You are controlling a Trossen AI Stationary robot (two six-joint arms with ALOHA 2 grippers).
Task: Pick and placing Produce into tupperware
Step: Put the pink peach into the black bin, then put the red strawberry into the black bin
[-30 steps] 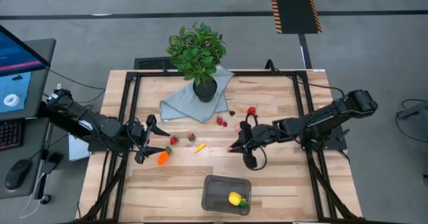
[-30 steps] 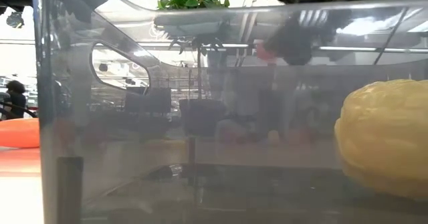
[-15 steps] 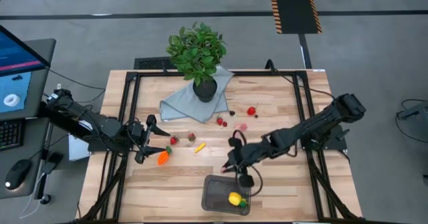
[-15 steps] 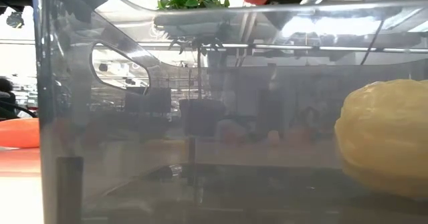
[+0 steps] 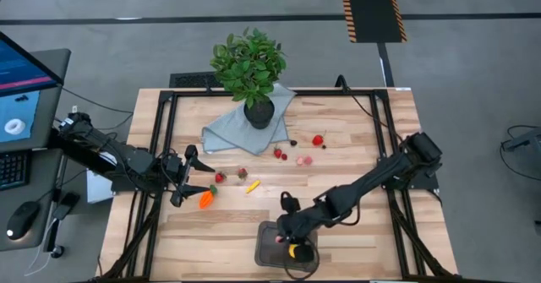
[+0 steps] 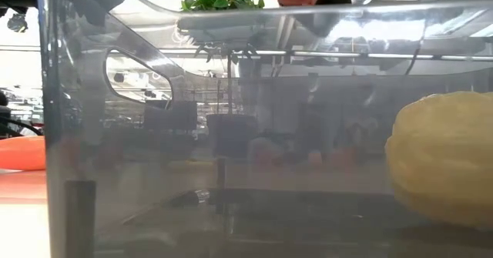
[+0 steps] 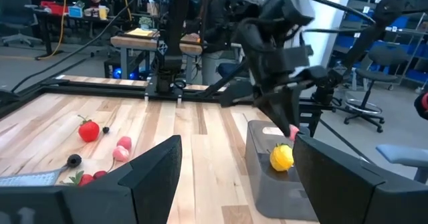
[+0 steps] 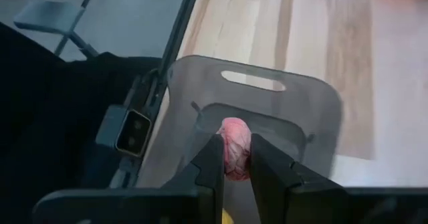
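Right pincer (image 8: 235,158): clamped on a small pink toy berry (image 8: 234,148), held above the grey-looking clear plastic rectangular tub (image 5: 268,244) for release. Tub contents: one yellow toy lemon (image 5: 296,251). Left pincer (image 5: 194,176): fingers apart, parked beside an orange toy carrot (image 5: 205,199). Remaining toy produce is scattered farther across the wooden surface (image 5: 355,122).

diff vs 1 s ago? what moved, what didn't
The right gripper, shut on a pink berry, swung from the table's middle, near the scattered produce, to above the tupperware; berry not released yet. Unchanged: the left gripper waits open beside the carrot, the lemon lies in the tupperware, the plant and cloth are where they were.
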